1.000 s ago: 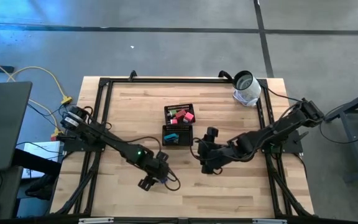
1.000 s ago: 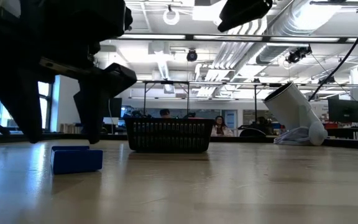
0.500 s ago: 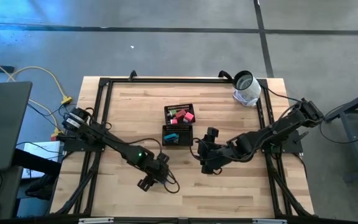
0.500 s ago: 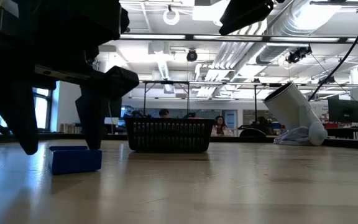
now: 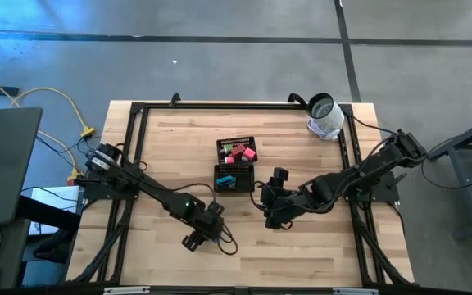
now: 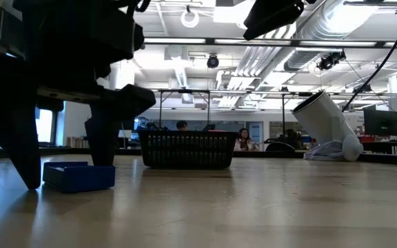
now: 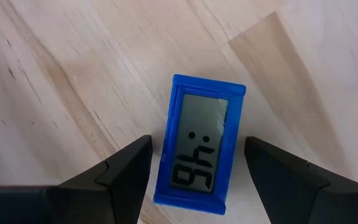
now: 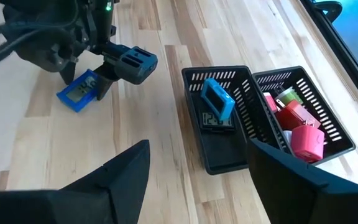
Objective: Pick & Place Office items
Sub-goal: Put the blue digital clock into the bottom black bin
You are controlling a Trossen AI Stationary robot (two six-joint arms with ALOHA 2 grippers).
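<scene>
Fingers of left gripper [image 7: 194, 171] apart, straddling blue rectangular clock [image 7: 199, 148] (grey display up) — right fingers [image 8: 132, 174] apart too.

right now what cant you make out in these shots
- Blue clock: in the high view hidden under the left claw.
- Black clock: right wrist view, half covered by the teal clock.
- Tray contents: low view, screened by its mesh wall.

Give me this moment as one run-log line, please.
left tool: open, straddling blue clock on table | right tool: open, waiting near black tray | clock: not yet gripped
</scene>
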